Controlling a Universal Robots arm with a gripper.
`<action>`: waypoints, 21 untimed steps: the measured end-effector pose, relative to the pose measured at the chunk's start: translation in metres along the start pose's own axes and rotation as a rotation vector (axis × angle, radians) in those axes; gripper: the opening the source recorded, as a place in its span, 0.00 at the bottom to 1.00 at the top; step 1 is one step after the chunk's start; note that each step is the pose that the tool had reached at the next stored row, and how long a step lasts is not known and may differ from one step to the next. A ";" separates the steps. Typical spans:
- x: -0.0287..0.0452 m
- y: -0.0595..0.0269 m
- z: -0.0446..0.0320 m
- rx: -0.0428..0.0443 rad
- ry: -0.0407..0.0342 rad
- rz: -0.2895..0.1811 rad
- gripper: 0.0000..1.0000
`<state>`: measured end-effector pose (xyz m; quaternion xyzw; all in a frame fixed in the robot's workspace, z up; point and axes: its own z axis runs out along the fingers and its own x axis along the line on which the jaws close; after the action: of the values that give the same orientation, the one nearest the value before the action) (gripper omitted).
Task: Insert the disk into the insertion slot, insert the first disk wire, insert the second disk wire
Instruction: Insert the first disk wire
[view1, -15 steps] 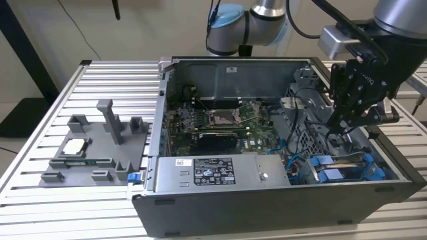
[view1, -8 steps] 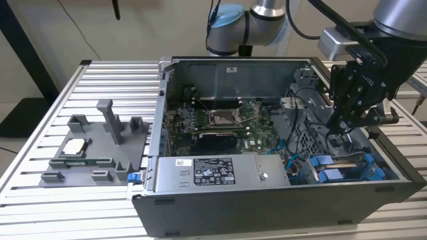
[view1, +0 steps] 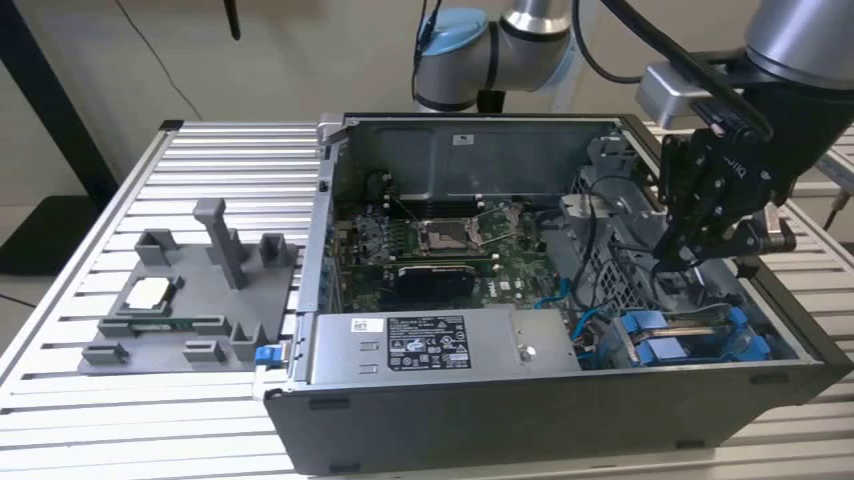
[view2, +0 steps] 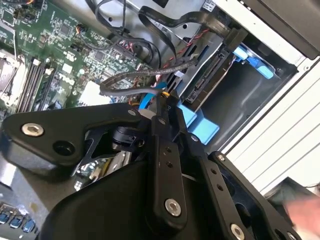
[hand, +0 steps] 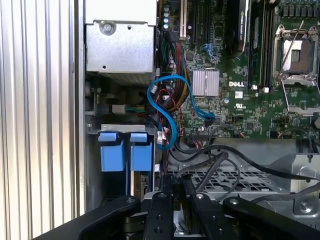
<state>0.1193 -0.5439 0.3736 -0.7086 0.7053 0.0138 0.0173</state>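
Note:
The disk (view2: 209, 77) sits edge-on inside the insertion slot (view1: 755, 322) at the case's front corner on the exterior view's right. Its blue carrier (view1: 667, 340) shows at the slot's mouth, and its two blue tabs (hand: 125, 150) show in the first wrist view. My gripper (view1: 683, 252) hangs just above the drive bay, with the fingers (hand: 167, 187) pressed close together. A thin black disk wire (view2: 131, 77) runs into the fingertips, and the gripper (view2: 162, 102) looks shut on it. The wire (hand: 202, 165) arches away over the perforated cage. A short gap separates the gripper from the disk's connector edge.
The open computer case (view1: 320, 300) lies on a ribbed aluminium table (view1: 80, 420). Inside are the motherboard (view1: 441, 250), the grey power-supply box (view1: 427, 345) and a looping blue cable (hand: 170, 115). A grey fixture tray (view1: 174, 300) stands at the exterior view's left.

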 end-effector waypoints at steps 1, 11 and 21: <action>0.0001 -0.0004 0.0005 0.0000 0.0001 0.000 0.19; 0.0012 -0.0049 0.0037 -0.0002 0.0007 0.000 0.19; 0.0013 -0.0092 0.0063 -0.0004 0.0008 0.000 0.19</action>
<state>0.1285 -0.5449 0.3673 -0.7086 0.7053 0.0136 0.0169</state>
